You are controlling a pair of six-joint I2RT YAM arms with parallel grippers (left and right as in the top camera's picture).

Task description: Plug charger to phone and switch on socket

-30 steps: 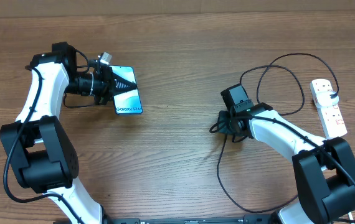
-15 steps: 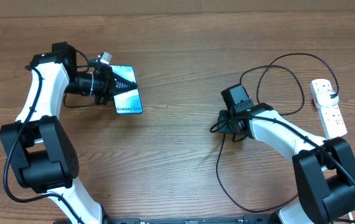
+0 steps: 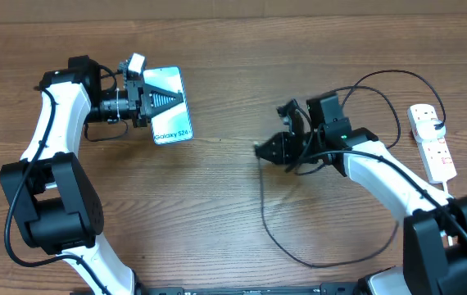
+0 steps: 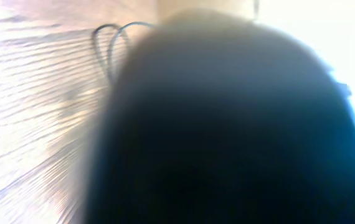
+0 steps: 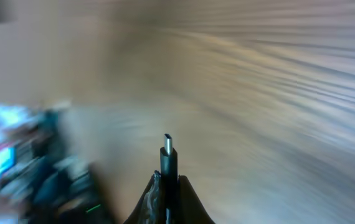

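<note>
The phone (image 3: 170,106), teal screen with dark "Galaxy S24" text, is held off the table at the upper left by my left gripper (image 3: 145,100), which is shut on its left edge. In the left wrist view a dark blurred mass (image 4: 227,124) fills the frame. My right gripper (image 3: 268,150) is shut on the charger's black connector (image 5: 168,155), tip pointing left toward the phone. The black cable (image 3: 299,246) loops behind it to the white socket (image 3: 432,141) at the far right. The background beyond the table shows as blurred blue patches in the right wrist view (image 5: 3,149).
The socket's thick white cord (image 3: 461,287) runs off the lower right corner. The cable (image 3: 381,78) also arcs above the right arm. Bare wooden table (image 3: 217,205) lies between the two arms.
My left gripper has lifted and tilted the phone up and slightly right. My right gripper has swung left and up with the connector, dragging the cable loop along.
</note>
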